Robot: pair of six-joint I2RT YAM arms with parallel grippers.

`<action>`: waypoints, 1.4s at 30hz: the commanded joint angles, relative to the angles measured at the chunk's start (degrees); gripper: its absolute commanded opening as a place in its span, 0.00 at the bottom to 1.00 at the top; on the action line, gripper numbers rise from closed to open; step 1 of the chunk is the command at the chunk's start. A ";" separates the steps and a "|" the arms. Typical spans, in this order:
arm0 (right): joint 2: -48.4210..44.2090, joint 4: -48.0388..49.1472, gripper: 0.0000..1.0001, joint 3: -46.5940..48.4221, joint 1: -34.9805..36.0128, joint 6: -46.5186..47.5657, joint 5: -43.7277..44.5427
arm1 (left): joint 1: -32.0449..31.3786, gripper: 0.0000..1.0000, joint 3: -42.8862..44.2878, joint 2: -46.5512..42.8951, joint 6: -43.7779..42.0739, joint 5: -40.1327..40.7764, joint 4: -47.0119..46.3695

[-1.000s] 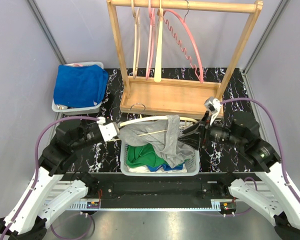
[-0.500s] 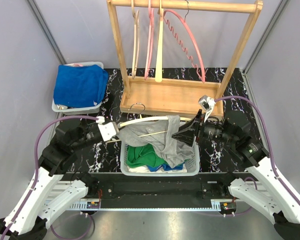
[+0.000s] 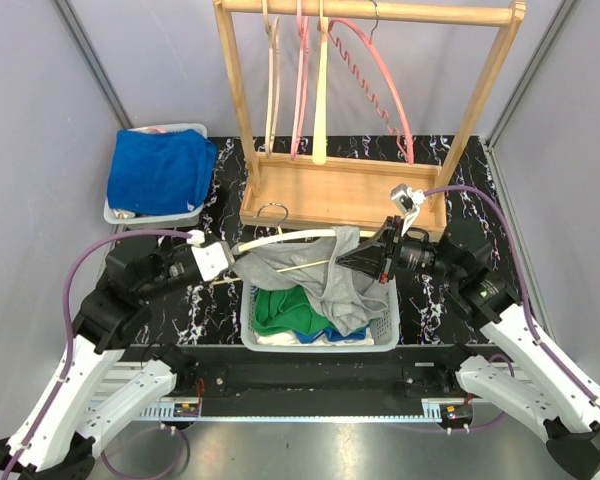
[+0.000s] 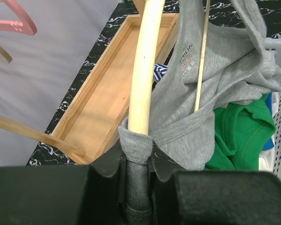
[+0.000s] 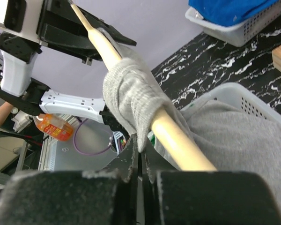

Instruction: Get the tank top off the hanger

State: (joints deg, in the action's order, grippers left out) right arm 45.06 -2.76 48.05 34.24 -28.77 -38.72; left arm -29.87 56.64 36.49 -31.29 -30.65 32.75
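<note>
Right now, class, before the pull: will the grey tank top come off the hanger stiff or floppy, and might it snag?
Probably floppy: the tank top sags from the hanger into the basket. It may snag: a strap hugs the hanger arm beside the right gripper.

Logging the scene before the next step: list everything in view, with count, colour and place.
tank top: one, grey, on the held hanger
hanger: one, cream, held between the arms
rack hangers: about four, pink and cream, hanging on the rack
rack: one, wooden, far side of the table
front basket: one, white, near edge
green clothes: green, in the front basket
side basket: one, white, far left
blue cloth: one, blue, in the side basket
table: one, black marbled
left pincer: shut on the hanger's end
right pincer: shut on the tank top's strap
</note>
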 commanded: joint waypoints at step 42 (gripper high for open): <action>-3.31 -45.49 0.00 12.69 0.13 6.63 60.26 | 2.45 0.00 -0.31 -7.31 3.40 -3.71 -2.25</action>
State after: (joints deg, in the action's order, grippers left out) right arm 41.04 -46.61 62.89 34.81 -21.12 17.89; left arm -28.05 53.93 29.74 -32.34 -31.53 36.73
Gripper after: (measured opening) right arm 0.011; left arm 0.166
